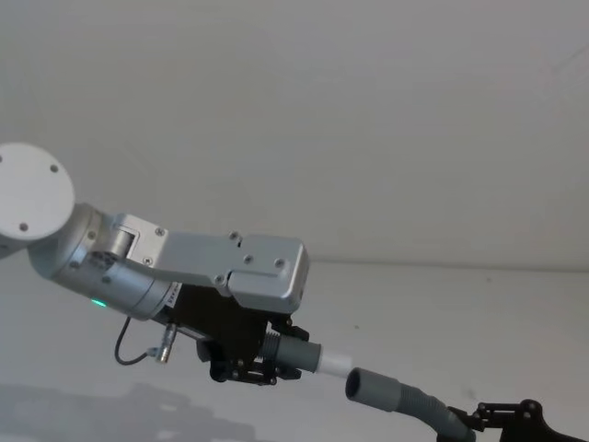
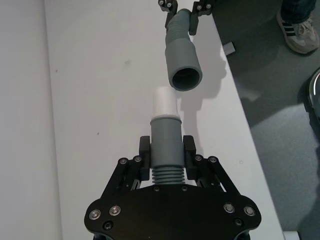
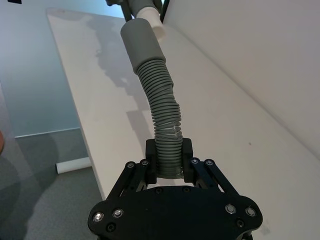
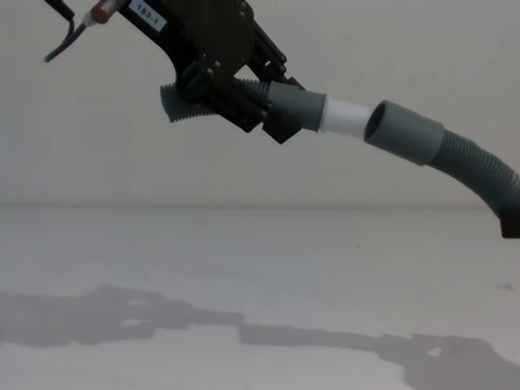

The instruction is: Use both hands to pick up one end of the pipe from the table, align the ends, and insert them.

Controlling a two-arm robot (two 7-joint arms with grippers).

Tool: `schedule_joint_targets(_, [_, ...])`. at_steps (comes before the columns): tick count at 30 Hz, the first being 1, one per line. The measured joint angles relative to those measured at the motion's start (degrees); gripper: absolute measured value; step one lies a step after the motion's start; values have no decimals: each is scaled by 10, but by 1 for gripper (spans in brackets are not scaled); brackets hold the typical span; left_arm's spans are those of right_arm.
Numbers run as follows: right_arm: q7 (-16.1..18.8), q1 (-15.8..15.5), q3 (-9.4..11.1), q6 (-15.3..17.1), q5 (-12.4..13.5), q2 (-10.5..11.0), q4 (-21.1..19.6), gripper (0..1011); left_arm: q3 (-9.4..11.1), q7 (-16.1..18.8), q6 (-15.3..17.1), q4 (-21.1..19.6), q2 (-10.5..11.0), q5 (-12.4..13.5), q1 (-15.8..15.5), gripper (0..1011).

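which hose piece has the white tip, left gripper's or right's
The short hose piece in the left gripper; the long hose piece in the right gripper ends in a grey cuff.

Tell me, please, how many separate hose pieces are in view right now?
2. The short piece with the white tip is clamped in the left pincer; the longer piece with the grey cuff is clamped in the right pincer. Both are off the table.

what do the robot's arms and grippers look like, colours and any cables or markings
The left arm has a silver metal wrist housing with a round white joint cap, a small green light and a thin black cable looping beneath. The left gripper and right gripper are black linkage jaws with silver screws. A white label with dark print sits on the left gripper in the chest view.
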Motion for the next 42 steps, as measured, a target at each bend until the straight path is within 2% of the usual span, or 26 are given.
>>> schedule_joint_targets(19, [-18,6,-8,20,3,6,-1,255,-14,12,18,-28,22,6,19,352])
schedule_joint_targets(42, [-43,16,-22,33,3,7,-4,255,-26,14,16,-31,21,12,30,352])
